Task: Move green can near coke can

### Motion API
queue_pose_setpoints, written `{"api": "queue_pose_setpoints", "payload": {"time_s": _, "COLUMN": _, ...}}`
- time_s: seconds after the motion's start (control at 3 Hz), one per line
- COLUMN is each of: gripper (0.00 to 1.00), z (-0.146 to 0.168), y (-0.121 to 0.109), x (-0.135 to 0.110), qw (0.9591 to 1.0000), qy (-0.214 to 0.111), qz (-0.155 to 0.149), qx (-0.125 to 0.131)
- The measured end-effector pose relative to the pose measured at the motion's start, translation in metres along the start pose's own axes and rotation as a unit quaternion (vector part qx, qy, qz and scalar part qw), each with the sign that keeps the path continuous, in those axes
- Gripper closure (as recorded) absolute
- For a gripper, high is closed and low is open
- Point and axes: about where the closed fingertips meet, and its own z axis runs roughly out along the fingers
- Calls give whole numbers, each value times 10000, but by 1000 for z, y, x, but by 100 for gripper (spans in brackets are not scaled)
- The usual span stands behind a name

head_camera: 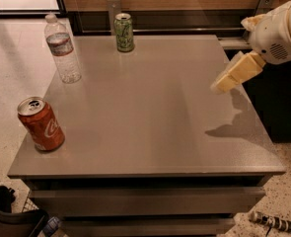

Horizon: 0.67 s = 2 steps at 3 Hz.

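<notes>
A smooth grey table (150, 117) with a flat, matte top. The green can (124, 32), a pale green cylinder with darker green and white markings and a silver top, stands upright at the table's far edge. The coke can (40, 124), glossy red, stands at the table's near left corner. A clear plastic bottle (62, 49) stands on the table's left side. The cream gripper (221, 85) hangs above the table's right side; it is fully open.

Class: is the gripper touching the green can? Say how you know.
Apart. The camera view shows the gripper above the table, right side, with tabletop showing between it and the green can at the back.
</notes>
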Motion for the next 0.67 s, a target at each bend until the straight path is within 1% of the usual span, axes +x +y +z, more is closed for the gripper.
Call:
{"api": "queue_pose_setpoints", "payload": {"time_s": 0.33, "gripper": 0, "z": 27, "y": -28, "x": -32, "qw": 9944, "qy": -984, "qz": 164, "qx": 336}}
{"api": "queue_pose_setpoints", "payload": {"time_s": 0.67, "gripper": 0, "z": 29, "y": -50, "x": -49, "qw": 9884, "qy": -1315, "qz": 204, "qx": 735}}
